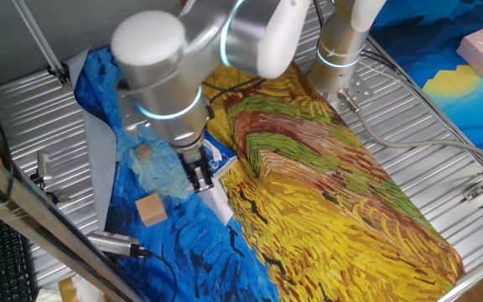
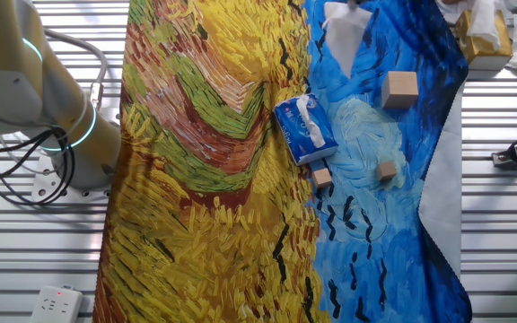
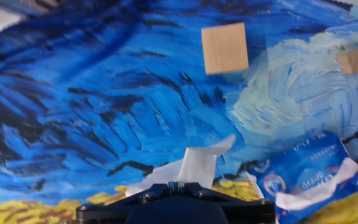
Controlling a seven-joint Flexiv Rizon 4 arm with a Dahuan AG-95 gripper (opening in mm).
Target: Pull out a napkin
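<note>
Bright even light, soft shadows, slightly blurred hand view.

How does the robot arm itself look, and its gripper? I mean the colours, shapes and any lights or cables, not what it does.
The arm is built of thick, rounded silver-grey segments with smooth white caps. Glowing cyan rings mark its joints. The gripper is small and black, with two narrow fingers. In the hand view its body is a dark block with screws. Grey and black cables run from the arm's base.
</note>
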